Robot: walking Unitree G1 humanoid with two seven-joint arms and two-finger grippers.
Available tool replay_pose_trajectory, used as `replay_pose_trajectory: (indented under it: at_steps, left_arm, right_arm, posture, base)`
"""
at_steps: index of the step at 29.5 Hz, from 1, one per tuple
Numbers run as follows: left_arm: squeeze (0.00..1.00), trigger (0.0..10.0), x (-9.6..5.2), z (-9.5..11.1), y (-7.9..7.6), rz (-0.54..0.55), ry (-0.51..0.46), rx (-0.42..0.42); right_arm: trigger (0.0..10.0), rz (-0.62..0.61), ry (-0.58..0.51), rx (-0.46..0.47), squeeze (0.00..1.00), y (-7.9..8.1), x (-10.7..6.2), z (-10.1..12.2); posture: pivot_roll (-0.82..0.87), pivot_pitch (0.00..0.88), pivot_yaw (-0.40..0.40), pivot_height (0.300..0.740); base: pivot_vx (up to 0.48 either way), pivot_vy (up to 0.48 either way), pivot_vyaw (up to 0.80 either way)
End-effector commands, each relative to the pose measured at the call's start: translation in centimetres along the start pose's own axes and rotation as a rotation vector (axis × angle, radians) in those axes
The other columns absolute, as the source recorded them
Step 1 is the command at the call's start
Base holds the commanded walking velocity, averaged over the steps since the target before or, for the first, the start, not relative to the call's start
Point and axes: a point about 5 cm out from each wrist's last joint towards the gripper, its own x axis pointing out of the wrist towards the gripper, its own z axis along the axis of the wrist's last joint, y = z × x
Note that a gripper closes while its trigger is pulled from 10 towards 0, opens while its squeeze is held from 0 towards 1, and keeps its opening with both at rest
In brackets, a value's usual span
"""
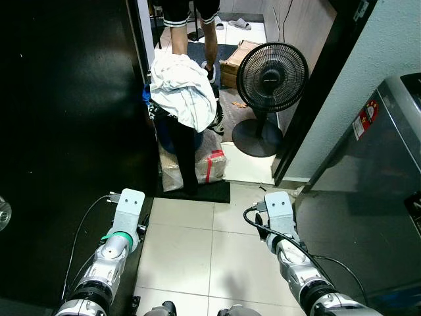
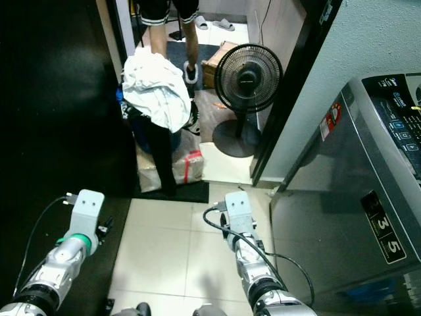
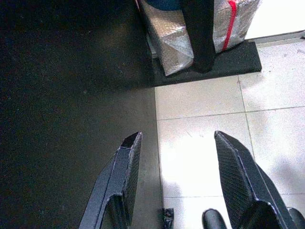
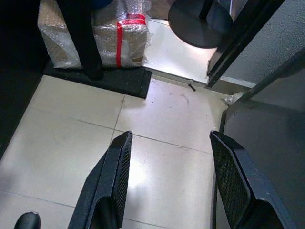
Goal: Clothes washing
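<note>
A bundle of white clothes sits in the doorway ahead, on top of something blue and above a dark upright shape like a trouser leg. A grey top-loading washing machine stands close on my right, its control panel facing up. Both arms are held low over the tiled floor. My left gripper is open with nothing between its fingers. My right gripper is likewise open and holds nothing, beside the machine's front corner.
A black standing fan occupies the right of the doorway. A bubble-wrapped parcel with red tape lies on a black mat. A person with bare legs stands farther back near a cardboard box. A dark panel lines my left.
</note>
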Motion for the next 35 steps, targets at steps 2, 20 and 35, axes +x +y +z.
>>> replay_pose_trajectory:
  at_steps: [2,20,35]
  left_arm:
    - [0.0,10.0,-0.22,-0.93,-0.03,0.004,0.031,-0.007]
    - [0.0,10.0,-0.2,-0.9,-0.04,0.004,0.031,-0.008]
    - [0.0,10.0,-0.28,-0.99,-0.05,0.003,0.031,-0.007]
  right_arm:
    - [10.0,-0.001,0.025,0.001,0.0,0.11,-0.22,-0.66]
    - [10.0,-0.002,0.025,0.001,0.0,0.08,-0.21,-0.64]
    - [10.0,-0.002,0.026,0.001,0.0,0.08,-0.27,-0.75]
  posture:
    - [-0.07,0.036,0.039,0.74]
    - [-0.07,0.037,0.038,0.74]
    - [-0.08,0.045,0.038,0.74]
  base:
    - [0.0,0.0,0.0]
    - [0.0,0.0,0.0]
    - [0.0,0.0,0.0]
